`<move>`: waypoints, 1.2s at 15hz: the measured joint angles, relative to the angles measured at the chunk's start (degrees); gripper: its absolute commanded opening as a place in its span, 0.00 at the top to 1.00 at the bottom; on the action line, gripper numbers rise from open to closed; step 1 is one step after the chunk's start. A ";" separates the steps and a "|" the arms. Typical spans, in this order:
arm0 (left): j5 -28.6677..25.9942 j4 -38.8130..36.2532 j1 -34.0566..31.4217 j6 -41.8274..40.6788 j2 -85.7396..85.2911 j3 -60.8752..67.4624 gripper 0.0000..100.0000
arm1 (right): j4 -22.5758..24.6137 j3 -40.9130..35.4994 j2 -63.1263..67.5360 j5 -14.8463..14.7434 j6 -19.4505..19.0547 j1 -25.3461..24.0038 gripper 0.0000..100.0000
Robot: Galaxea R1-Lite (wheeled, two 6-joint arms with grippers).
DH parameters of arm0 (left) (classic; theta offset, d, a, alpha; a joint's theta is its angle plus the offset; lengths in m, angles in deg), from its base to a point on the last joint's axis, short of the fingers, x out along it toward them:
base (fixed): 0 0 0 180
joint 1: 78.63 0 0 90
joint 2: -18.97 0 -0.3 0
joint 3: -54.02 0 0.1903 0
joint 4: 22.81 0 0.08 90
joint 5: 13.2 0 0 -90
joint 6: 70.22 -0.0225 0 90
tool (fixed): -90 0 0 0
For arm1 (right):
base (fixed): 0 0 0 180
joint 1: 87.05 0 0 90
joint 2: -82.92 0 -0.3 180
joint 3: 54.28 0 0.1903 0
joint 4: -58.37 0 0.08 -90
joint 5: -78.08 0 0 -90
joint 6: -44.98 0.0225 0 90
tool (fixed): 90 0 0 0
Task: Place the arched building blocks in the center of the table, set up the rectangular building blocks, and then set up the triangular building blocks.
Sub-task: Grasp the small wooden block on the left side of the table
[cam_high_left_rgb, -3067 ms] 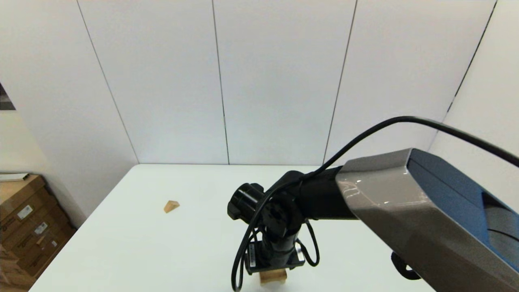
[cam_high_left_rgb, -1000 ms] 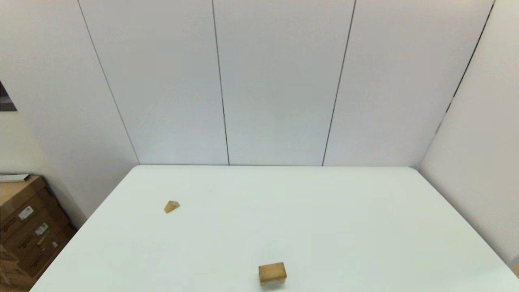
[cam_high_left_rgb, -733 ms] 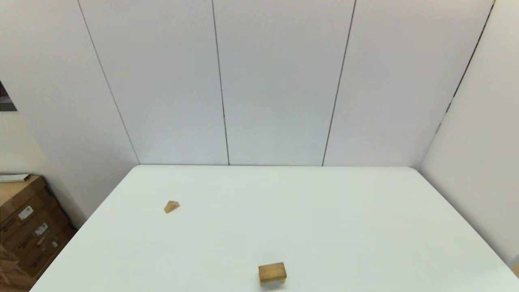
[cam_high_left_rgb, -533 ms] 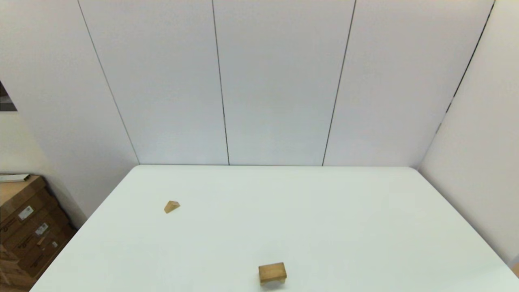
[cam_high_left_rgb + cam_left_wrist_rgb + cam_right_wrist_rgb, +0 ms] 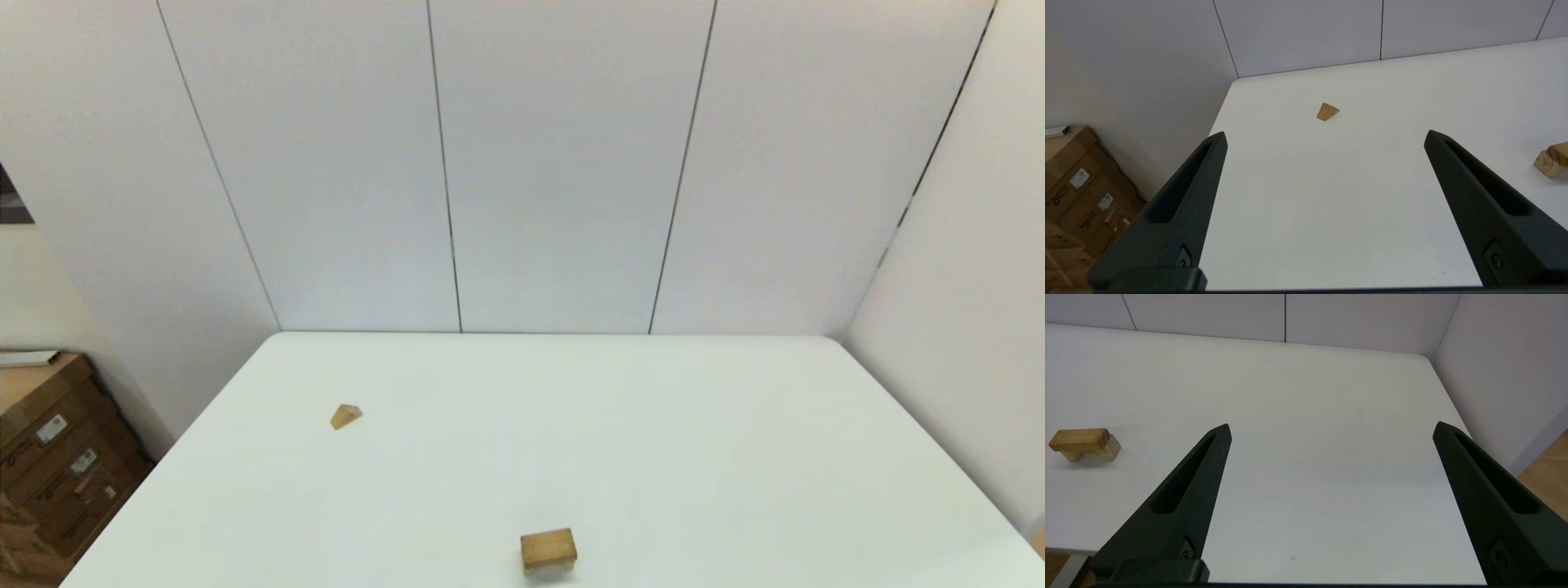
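The rectangular slab (image 5: 1078, 439) is lying on the arched block (image 5: 549, 550), low center of the head view; the triangular wedge (image 5: 345, 416) is sitting mid-left on the counter (image 5: 694, 457). Left gripper (image 5: 1325, 136) and right gripper (image 5: 1331, 428) are hanging empty, jaws spread wide. Next, probably, the left should be pinching the wedge's flat triangular faces, not its slopes.

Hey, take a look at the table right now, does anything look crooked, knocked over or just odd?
Nothing looks damaged or toppled. The flat slab lies level on top of the arched block, near the table's front edge. The little triangle block lies alone on the left. Both pincers, left and right, are open and hold nothing.
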 measured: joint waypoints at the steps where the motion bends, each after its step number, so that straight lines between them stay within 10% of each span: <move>1: 0.30 0.05 -0.02 0.24 0.00 0.00 0.00 | 0.00 -0.05 0.00 -0.11 0.22 0.00 0.00; 11: 0.65 1.68 -0.02 9.41 31.11 -18.14 0.00 | 1.33 -0.41 0.02 -0.74 3.35 0.00 0.00; 18: -5.21 -20.07 -1.35 11.86 79.79 -30.73 0.00 | 1.27 -0.44 0.07 -0.74 3.36 0.00 0.00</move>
